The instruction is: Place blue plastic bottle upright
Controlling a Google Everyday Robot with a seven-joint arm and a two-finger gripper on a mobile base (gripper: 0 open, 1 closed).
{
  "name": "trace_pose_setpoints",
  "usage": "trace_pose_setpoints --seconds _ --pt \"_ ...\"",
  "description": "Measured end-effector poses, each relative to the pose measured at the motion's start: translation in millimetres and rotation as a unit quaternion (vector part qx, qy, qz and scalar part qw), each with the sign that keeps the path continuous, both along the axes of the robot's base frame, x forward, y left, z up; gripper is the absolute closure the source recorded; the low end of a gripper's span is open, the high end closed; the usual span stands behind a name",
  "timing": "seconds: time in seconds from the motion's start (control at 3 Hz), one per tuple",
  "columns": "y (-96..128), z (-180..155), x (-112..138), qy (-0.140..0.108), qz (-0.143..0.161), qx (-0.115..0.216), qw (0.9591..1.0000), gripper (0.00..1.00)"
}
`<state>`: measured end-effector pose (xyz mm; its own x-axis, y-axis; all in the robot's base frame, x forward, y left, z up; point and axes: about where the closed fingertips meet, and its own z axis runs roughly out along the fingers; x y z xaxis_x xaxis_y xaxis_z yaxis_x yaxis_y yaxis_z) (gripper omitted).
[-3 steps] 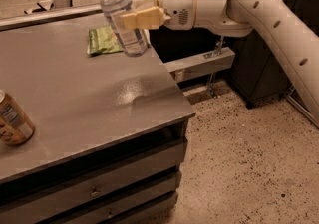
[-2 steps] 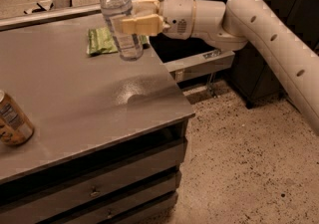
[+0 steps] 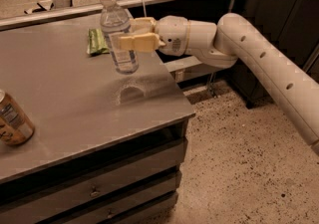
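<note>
The blue plastic bottle is clear with a white cap and stands nearly upright, held a little above the grey table near its right edge. My gripper reaches in from the right and is shut on the bottle's middle, with cream-coloured fingers on either side of it. The bottle's shadow lies on the table just below its base.
A flat green snack bag lies behind the bottle on the table. A brown-and-gold drink can stands at the left edge. A rail runs along the table's far side. Drawers are under the table, and speckled floor lies to the right.
My gripper has carried the bottle slightly left and lower toward the table, keeping it upright. The can and the bag have not moved.
</note>
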<state>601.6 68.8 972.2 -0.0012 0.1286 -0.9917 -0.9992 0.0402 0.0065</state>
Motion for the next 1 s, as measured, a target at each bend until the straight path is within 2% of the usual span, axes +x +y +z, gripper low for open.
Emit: trace_pose_setpoints --seconds 1.0 --pt "7 -40 -8 0.021 0.011 0.004 0.9997 1.0"
